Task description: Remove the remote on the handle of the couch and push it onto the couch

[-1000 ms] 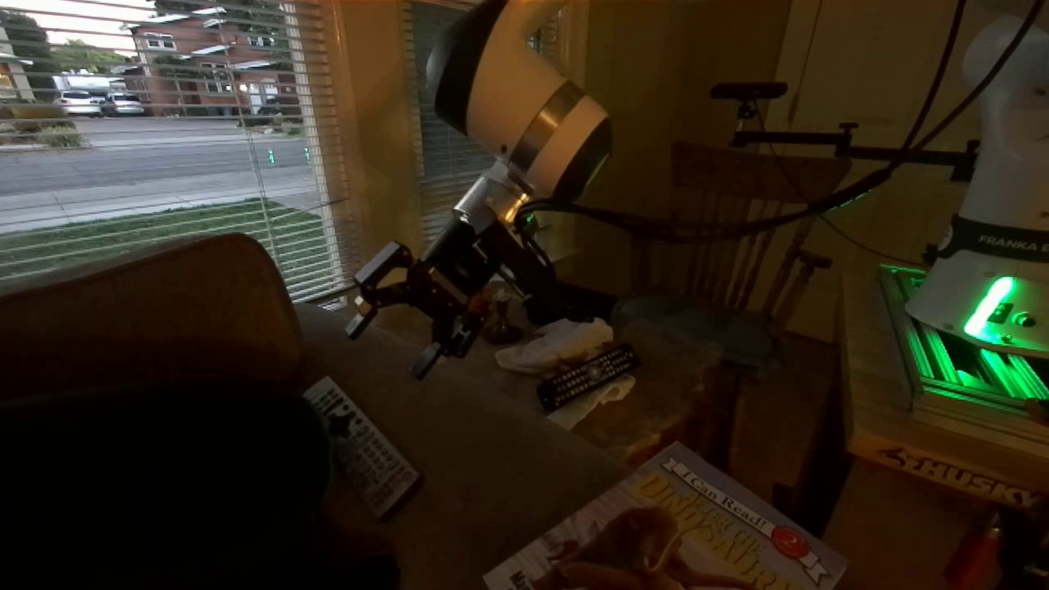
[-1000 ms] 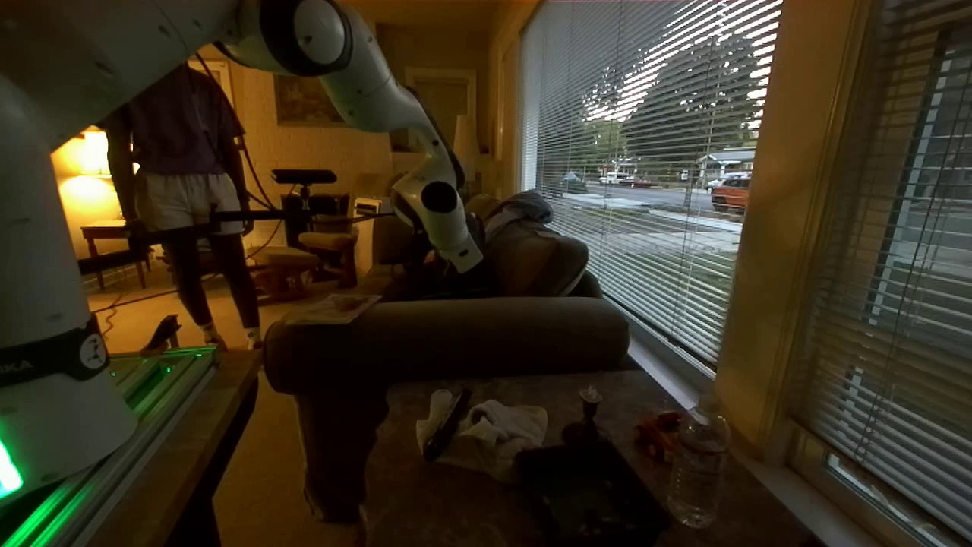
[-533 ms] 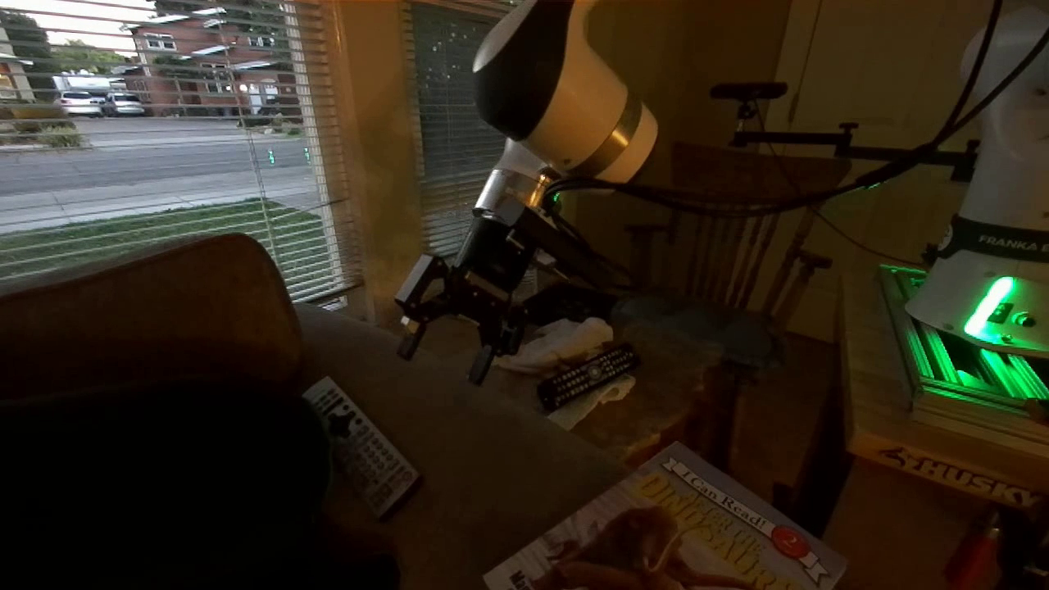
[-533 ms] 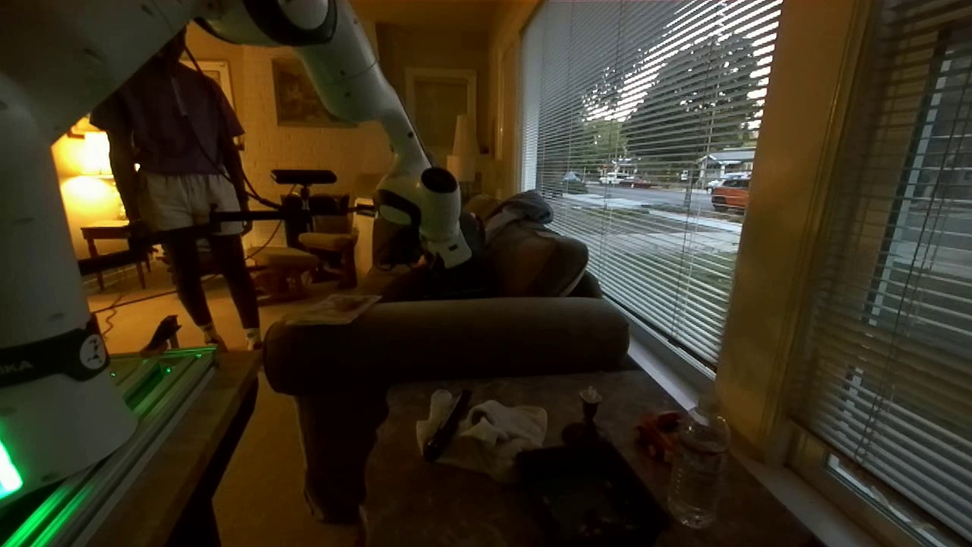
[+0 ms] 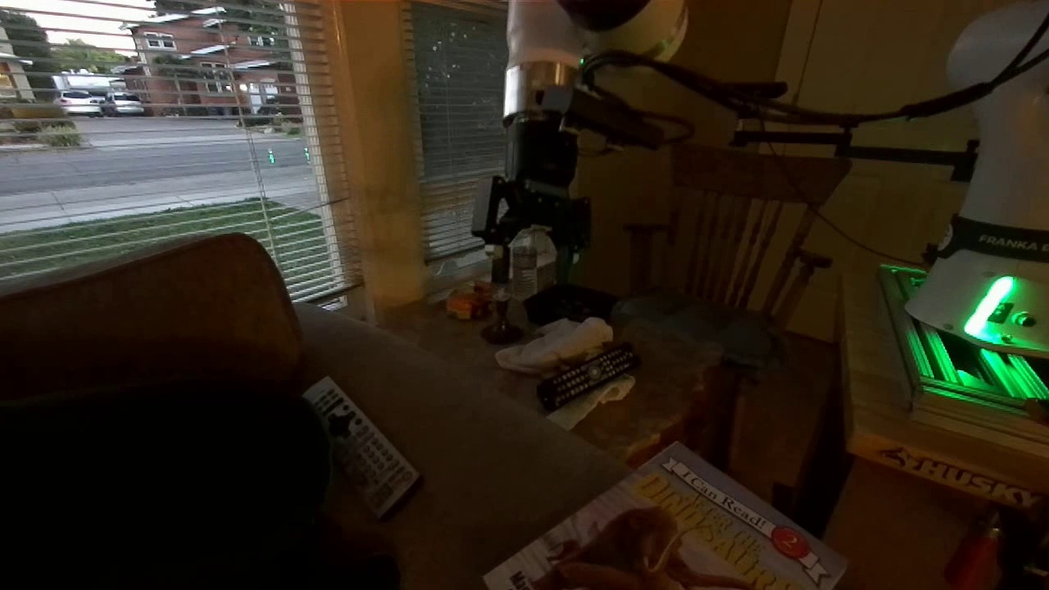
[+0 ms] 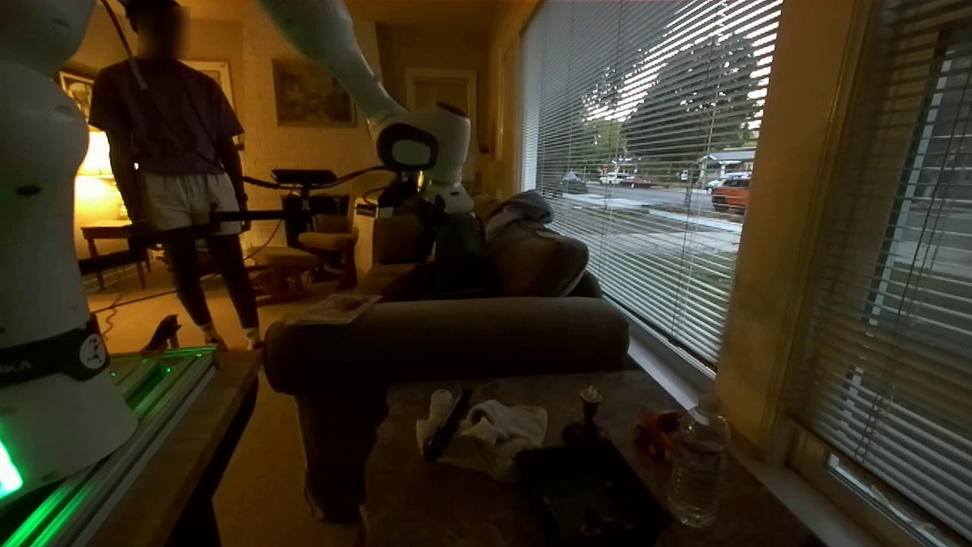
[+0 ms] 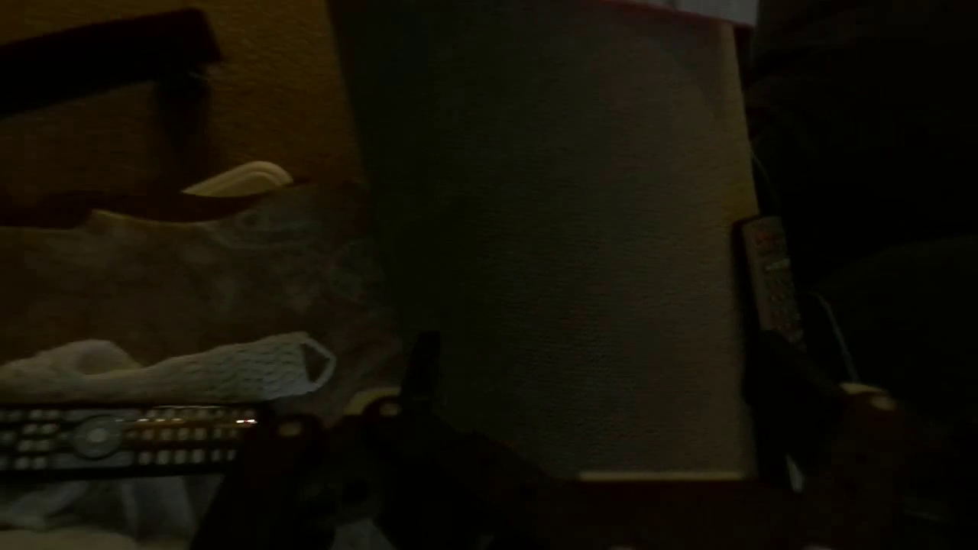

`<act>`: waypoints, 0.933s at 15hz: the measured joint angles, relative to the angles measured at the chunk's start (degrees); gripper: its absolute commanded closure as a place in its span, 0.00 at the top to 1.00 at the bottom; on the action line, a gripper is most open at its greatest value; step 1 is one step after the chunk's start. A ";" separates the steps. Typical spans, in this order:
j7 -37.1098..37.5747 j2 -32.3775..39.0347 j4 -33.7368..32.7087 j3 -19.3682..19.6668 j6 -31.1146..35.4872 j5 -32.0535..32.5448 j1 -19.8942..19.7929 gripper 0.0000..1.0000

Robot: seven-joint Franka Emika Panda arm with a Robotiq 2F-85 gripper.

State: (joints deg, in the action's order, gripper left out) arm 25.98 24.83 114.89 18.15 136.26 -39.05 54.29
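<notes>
The remote [image 5: 361, 447] is grey with rows of small buttons. It lies along the inner edge of the couch handle [image 5: 467, 451], and also shows dimly in the wrist view [image 7: 773, 267]. I cannot tell whether it rests on the handle or the seat. The brown handle also shows in an exterior view [image 6: 471, 327] and the wrist view [image 7: 565, 229]. The couch [image 5: 139, 319] is dark brown with a rounded back [image 6: 531, 262]. My gripper [image 5: 531, 260] is open, empty, pointing down and raised well above the handle, apart from the remote. Its fingers [image 7: 600, 340] spread wide in the dark wrist view.
A book [image 5: 672, 524] lies on the handle's front end. The side table [image 6: 456, 505] holds a black remote [image 5: 588, 375] on a white cloth [image 5: 565, 340], a candle holder [image 5: 501, 328], a bottle [image 6: 699, 471], an orange toy [image 5: 470, 301] and a black tray [image 6: 588, 494]. A person [image 6: 171, 152] stands behind.
My gripper has moved up and to the right in an exterior view, away from the remote, turning from tilted to pointing down. It stays open. The remote has not moved.
</notes>
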 measured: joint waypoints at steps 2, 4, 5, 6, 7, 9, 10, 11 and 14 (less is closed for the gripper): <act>4.98 -4.08 -0.20 3.27 -9.17 8.48 2.43 1.00; 8.02 -7.87 -0.79 4.71 -18.66 15.27 3.56 1.00; 9.79 -9.69 -1.28 3.22 -23.16 19.54 2.26 1.00; 11.73 -11.44 -1.76 0.20 -27.29 23.86 -0.33 1.00; 13.34 -12.99 -2.24 -2.72 -31.32 27.83 -2.95 1.00; 14.74 -14.87 -2.58 -5.69 -34.81 31.09 -5.80 1.00; 14.80 -15.13 -2.57 -6.00 -35.19 31.45 -6.19 1.00; 14.81 -15.09 -2.57 -6.07 -35.21 31.53 -6.30 1.00; 14.81 -14.93 -2.56 -6.19 -35.21 31.61 -6.31 1.00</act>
State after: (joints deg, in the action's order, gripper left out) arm 40.79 9.90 112.33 11.96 101.05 -7.44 47.98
